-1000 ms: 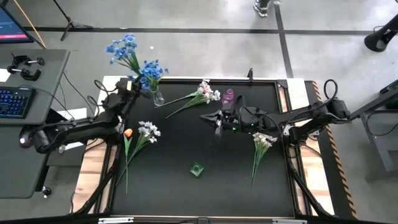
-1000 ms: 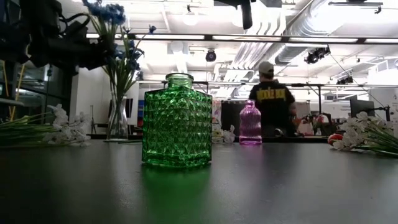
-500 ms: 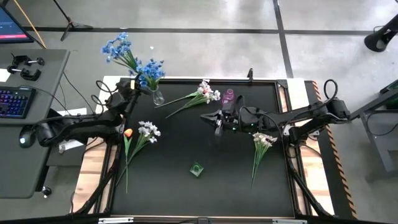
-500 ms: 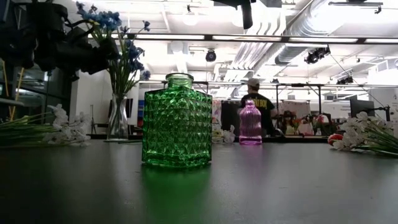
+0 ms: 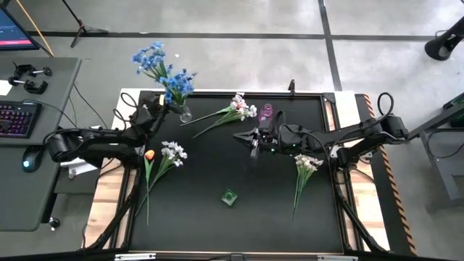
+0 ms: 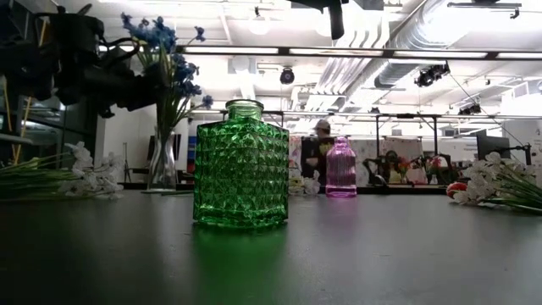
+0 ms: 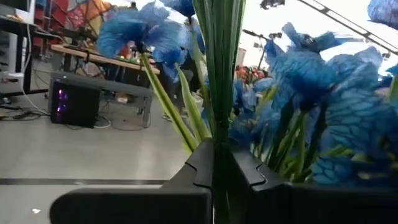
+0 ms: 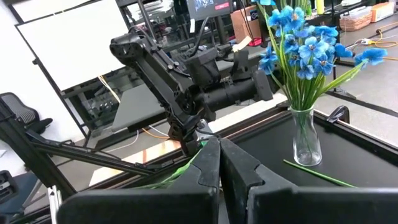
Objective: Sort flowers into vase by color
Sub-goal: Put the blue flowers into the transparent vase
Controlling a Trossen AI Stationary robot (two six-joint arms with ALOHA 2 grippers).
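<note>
The left end effector (image 7: 219,163) is clenched on the thin green stems of the blue flowers (image 5: 161,67), at the tabletop's (image 5: 217,167) ten o'clock beside the clear glass vase (image 5: 183,112). The right end effector (image 5: 253,143), pinched closed and holding nothing, hovers near centre. A faceted green glass bottle (image 6: 242,166) stands at six o'clock.

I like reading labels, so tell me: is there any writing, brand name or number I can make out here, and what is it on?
None can be read.
Monitor at the table's left: red screen content, too small to read.
Screen in the room behind: bright marks, too blurred to read.
Green vase and purple vase: no labels.
</note>
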